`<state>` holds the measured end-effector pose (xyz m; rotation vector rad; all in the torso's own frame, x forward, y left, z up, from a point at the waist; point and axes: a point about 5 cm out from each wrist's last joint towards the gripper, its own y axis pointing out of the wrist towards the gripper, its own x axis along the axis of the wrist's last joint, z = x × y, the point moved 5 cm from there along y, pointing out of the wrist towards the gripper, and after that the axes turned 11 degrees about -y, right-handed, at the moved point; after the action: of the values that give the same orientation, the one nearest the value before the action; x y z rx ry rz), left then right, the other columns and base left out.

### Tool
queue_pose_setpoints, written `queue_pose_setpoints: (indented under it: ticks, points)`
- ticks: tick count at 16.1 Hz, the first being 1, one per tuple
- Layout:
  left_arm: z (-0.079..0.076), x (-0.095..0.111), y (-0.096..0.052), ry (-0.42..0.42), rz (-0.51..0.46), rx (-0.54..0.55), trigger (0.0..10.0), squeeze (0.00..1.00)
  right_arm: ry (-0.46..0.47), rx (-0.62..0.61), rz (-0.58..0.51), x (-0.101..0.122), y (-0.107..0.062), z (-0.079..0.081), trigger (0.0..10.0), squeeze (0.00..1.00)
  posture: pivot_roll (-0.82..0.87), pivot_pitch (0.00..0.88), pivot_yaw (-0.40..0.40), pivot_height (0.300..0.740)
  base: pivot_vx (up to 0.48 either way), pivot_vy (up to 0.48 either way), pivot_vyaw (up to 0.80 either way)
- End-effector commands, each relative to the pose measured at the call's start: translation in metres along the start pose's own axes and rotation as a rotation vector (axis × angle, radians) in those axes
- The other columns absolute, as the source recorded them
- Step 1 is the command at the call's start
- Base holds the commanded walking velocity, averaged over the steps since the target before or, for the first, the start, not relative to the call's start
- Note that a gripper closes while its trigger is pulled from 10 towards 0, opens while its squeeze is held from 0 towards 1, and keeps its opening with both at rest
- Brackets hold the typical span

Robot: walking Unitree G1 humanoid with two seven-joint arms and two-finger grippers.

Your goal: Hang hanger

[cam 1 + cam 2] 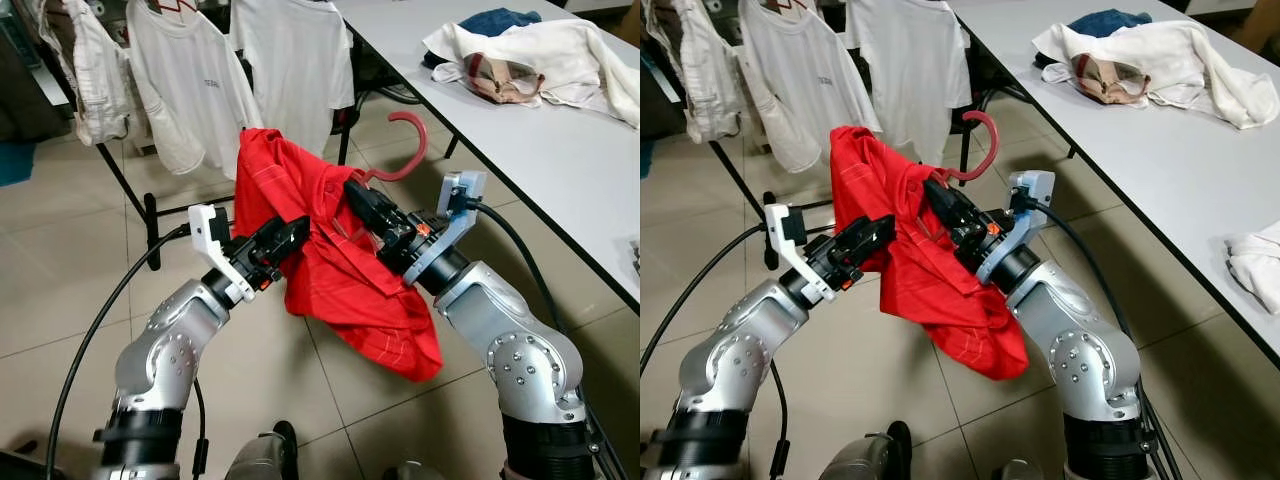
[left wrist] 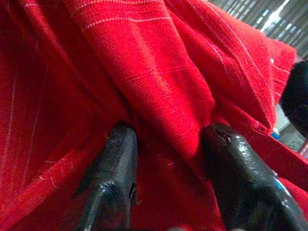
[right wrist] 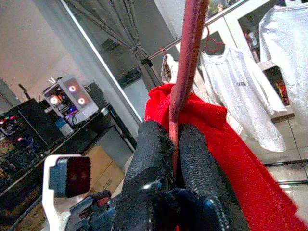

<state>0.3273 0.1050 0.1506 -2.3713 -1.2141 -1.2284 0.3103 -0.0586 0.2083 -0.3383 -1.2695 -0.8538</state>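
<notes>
At frame centre, over a tiled floor (image 1: 60, 260), the right claw (image 3: 174, 144) is clamped on the red hanger (image 1: 405, 150) stem, its hook curling up toward the worktop (image 1: 560, 170) on the right. The left claw (image 2: 168, 159), fingers apart, presses into the red shirt (image 1: 340, 270) draped on the hanger. White shirts (image 1: 190, 80) hang on a rack at upper left; clothes (image 1: 520, 55) lie heaped on the worktop.
</notes>
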Motion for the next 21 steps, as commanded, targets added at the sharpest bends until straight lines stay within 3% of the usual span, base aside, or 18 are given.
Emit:
queue_pose_setpoints:
  ticks: [1, 14, 15, 16, 17, 21]
  points:
    - [-0.0089, 0.0008, 0.0014, 0.010, -0.001, -0.031, 0.0, 0.00, -0.004, 0.011, -0.014, 0.0026, -0.0004, 0.0036, 10.0, 0.00, -0.08, 0.139, 0.045, 0.740, 0.000, 0.000, 0.00]
    - [-0.0099, 0.0041, -0.0048, 0.042, 0.006, -0.041, 0.0, 0.00, -0.009, 0.001, 0.001, -0.0026, -0.0003, 0.0018, 10.0, 0.00, -0.07, 0.139, 0.049, 0.740, 0.000, 0.000, 0.00]
    - [-0.0080, 0.0039, -0.0055, 0.043, 0.006, -0.030, 0.0, 0.00, -0.008, -0.003, 0.001, -0.0032, -0.0004, 0.0009, 5.8, 0.00, -0.07, 0.139, 0.049, 0.740, 0.000, 0.000, 0.00]
    - [-0.0069, 0.0038, -0.0058, 0.044, 0.006, -0.023, 0.0, 0.00, -0.007, -0.005, 0.001, -0.0035, -0.0003, 0.0004, 3.4, 0.00, -0.07, 0.140, 0.049, 0.740, 0.000, 0.000, 0.00]
    - [-0.0059, 0.0037, -0.0061, 0.044, 0.006, -0.018, 0.0, 0.00, -0.006, -0.009, 0.003, -0.0041, -0.0003, -0.0005, 0.0, 0.00, -0.07, 0.140, 0.049, 0.740, 0.000, 0.000, 0.00]
    - [-0.0019, 0.0017, -0.0080, 0.046, 0.015, 0.007, 0.0, 0.00, -0.023, -0.043, 0.015, -0.0066, -0.0005, -0.0063, 0.0, 0.00, -0.07, 0.143, 0.051, 0.740, 0.000, 0.000, 0.00]
